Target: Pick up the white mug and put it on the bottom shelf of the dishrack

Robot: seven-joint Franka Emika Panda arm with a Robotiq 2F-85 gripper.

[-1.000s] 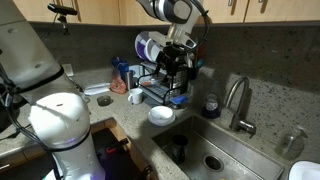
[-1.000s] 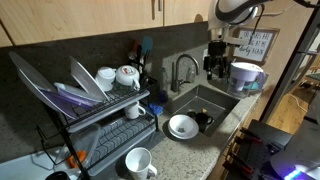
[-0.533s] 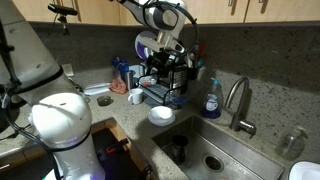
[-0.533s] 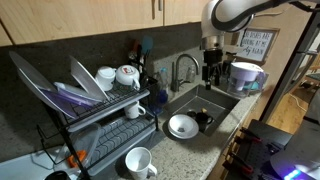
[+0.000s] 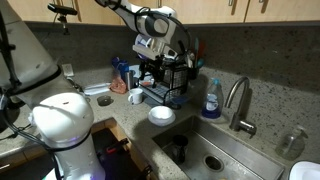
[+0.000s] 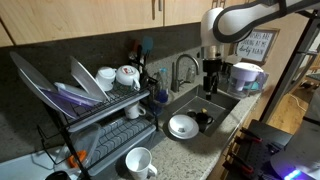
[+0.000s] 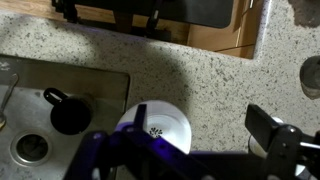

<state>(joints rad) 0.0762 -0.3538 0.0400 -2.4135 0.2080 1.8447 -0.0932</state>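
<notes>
The white mug stands upright on the counter beside the black dishrack; it also shows at the front of an exterior view. The rack's bottom shelf is a dark level holding a little crockery. My gripper hangs in the air in front of the rack, above the counter, and also shows in an exterior view. In the wrist view the gripper is open and empty, above the speckled counter and a white bowl. I cannot pick out the mug for certain there.
The white bowl sits on the counter edge by the sink, which holds a black cup. The faucet and a soap bottle stand behind the sink. Plates and cups fill the rack's top tier.
My arm has shifted a little sideways and come a little lower. The gripper stays open. The mug and the bowl have not moved.
</notes>
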